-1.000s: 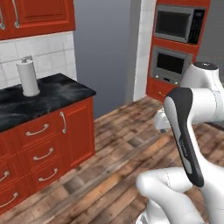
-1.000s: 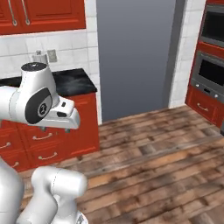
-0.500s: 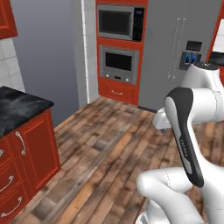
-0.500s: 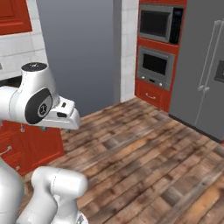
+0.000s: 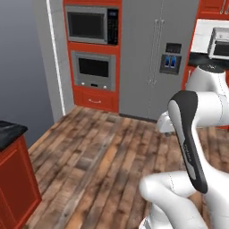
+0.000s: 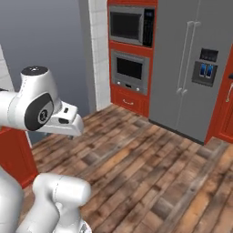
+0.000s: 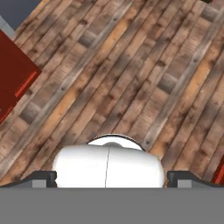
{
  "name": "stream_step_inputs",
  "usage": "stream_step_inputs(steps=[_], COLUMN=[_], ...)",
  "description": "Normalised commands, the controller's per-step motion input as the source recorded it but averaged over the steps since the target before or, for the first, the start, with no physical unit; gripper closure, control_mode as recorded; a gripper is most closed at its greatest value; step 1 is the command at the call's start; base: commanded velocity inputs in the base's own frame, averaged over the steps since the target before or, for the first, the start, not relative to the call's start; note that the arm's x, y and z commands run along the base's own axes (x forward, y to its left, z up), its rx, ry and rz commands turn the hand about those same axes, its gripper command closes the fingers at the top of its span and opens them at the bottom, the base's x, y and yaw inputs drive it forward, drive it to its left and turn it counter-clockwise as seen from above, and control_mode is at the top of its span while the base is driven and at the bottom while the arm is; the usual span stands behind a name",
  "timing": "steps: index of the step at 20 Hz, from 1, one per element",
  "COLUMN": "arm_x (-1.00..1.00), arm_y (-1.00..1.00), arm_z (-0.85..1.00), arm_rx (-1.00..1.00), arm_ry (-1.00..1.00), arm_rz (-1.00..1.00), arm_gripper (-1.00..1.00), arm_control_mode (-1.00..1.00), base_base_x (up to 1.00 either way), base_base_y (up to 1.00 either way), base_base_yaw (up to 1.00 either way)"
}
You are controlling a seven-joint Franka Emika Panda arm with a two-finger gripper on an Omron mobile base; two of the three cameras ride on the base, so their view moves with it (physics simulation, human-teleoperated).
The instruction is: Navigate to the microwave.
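The microwave (image 5: pixel 91 26) is built into the top of a red cabinet column (image 5: pixel 91 96), with its wide dark window to the left and its black vertical control panel, carrying a blue display, at its right edge. In the right base view the microwave (image 6: pixel 132 26) occupies the same upper position in the column.

Directly below the microwave sits the grey oven (image 5: pixel 93 70), which has a smaller window and a control strip with knobs beneath that window. Below the oven is a red drawer (image 5: pixel 95 100) with a small metal pull.

Immediately right of the microwave column stands a grey two-door refrigerator (image 5: pixel 156 58); its dispenser panel with two blue elements is on the right-hand door. Right of the refrigerator, a silver toaster (image 5: pixel 220 43) sits at the picture edge on a dark surface.

Left of the microwave column is a narrow white tiled strip (image 6: pixel 98 50), then a plain grey wall (image 5: pixel 22 67).

A wood-plank floor (image 5: pixel 98 161) lies between the robot and the microwave column. Well left of the microwave, in the foreground, a red cabinet with a dark top (image 5: pixel 13 179) shows.

The hand view looks down on the floor (image 7: pixel 131 74). The pincer is open.
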Motion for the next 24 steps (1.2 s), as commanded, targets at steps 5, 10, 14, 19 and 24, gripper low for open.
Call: stream_step_inputs(steps=[5, 10, 14, 19, 24], arm_x=[0.00, 0.00, 0.00, 0.00, 0.00], arm_y=[0.00, 0.00, 0.00, 0.00, 0.00], arm_z=[0.00, 0.00, 0.00, 0.00, 0.00], arm_rx=[0.00, 0.00, 0.00, 0.00, 0.00], arm_ry=[0.00, 0.00, 0.00, 0.00, 0.00], arm_rz=[0.00, 0.00, 0.00, 0.00, 0.00], arm_gripper=[-1.00, -1.00, -1.00, -1.00, -1.00], arm_control_mode=[1.00, 1.00, 1.00, 1.00, 1.00], base_base_x=[1.00, 1.00, 1.00, 1.00, 1.00], base_base_y=[0.01, 0.00, 0.00, 0.00, 0.00], base_base_yaw=[-0.10, -0.03, -0.03, -0.02, -0.05])
